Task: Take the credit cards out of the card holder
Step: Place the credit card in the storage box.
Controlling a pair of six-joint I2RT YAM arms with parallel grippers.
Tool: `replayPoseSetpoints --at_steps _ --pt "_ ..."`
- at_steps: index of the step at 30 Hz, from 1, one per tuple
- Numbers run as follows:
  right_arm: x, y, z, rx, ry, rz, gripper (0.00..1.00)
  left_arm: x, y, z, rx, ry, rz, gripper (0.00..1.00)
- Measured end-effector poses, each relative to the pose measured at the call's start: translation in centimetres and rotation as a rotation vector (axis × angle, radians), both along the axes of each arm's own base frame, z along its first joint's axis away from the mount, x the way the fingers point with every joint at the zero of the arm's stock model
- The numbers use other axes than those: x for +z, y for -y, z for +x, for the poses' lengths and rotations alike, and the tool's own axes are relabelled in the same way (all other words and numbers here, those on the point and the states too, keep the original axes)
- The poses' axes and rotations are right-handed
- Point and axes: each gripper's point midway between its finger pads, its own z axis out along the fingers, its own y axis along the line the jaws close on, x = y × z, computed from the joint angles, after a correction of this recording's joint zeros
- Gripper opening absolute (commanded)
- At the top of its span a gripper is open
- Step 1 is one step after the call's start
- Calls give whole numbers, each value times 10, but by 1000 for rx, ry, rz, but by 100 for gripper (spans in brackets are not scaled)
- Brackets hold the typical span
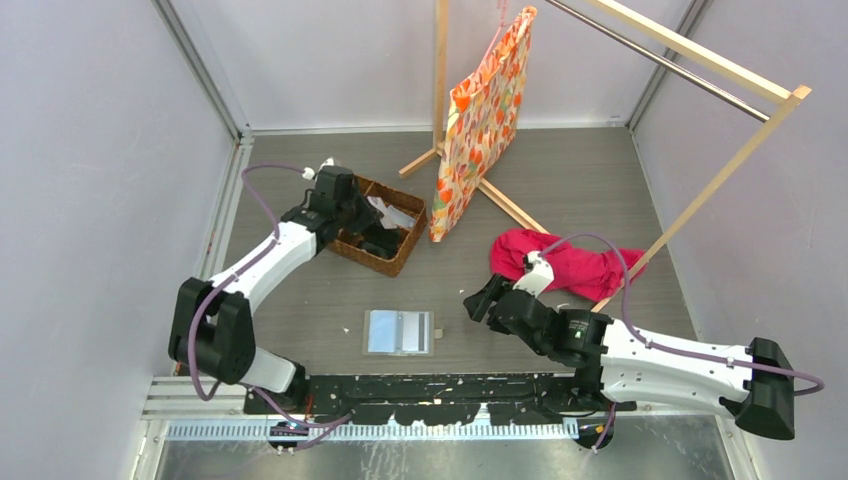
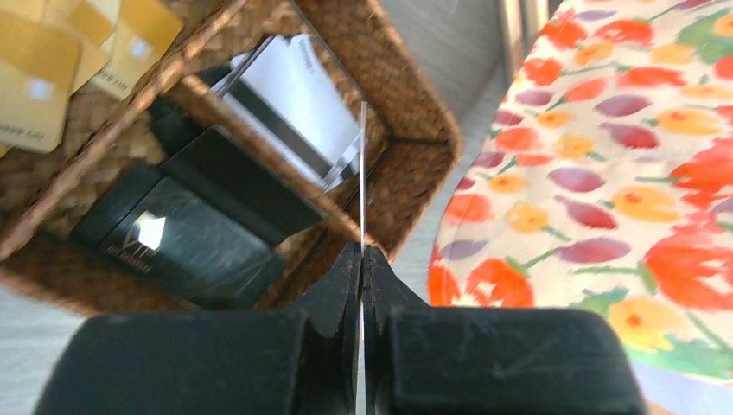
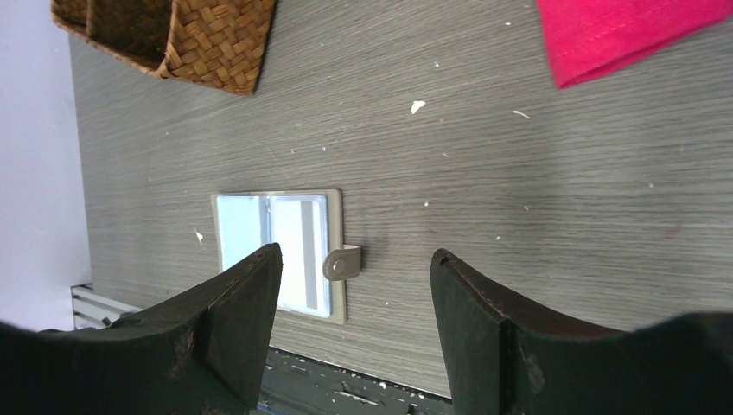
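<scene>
Grey wood-grain worktop [image 1: 560, 180] was seen; the card holder [image 1: 400, 332] was laid open at lower centre, long axis left-right, just left of the right jaws, spread wide and empty. The left jaws were pinched on a credit card [image 2: 363, 173] over the basket [image 1: 395, 265], upper left.

— What stands on the tabletop [image 1: 330, 300] at the back left?
— A brown wicker basket [image 1: 400, 260], divided, with a dark flat packet [image 2: 190, 233] in one compartment.
— And further right?
— A floral bag [image 1: 480, 120] hangs on a wooden rack [image 1: 720, 178]; a pink cloth [image 1: 570, 265] lies crumpled beside its leg.
</scene>
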Motion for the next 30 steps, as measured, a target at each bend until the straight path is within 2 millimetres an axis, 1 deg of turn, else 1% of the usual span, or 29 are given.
replayPoseSetpoints --at_steps 4,7,9,13,17,18,19,21,22,25,28,30 --pt "-4 7 -1 -17 -10 -14 68 3 8 22 57 52 -73 0" --pt "-8 10 -2 -21 -18 -30 68 0 11 33 98 79 -119 0" --pt "-9 10 -3 -20 -20 -33 68 -6 11 39 128 90 -142 0" --pt "-9 10 -3 -20 -22 -32 69 -29 8 46 190 83 -162 0" --pt "-11 10 -3 -19 -26 -41 69 -45 8 55 231 103 -195 1" --pt "-12 10 -4 -18 -27 -43 69 -49 8 56 237 104 -202 3" --pt "-12 10 -4 -18 -28 -44 69 -54 9 57 241 100 -206 9" --pt "-12 10 -4 -18 -28 -44 68 -56 12 64 243 115 -229 20" --pt "-12 10 -4 -18 -28 -44 69 -54 15 67 241 122 -243 22" --pt "-12 9 -4 -18 -29 -40 68 -51 19 71 230 137 -263 24" --pt "-11 8 -5 -13 -30 -37 69 -50 20 70 224 137 -267 28" --pt "-11 7 -7 -9 -31 -35 69 -48 19 68 221 133 -257 28"
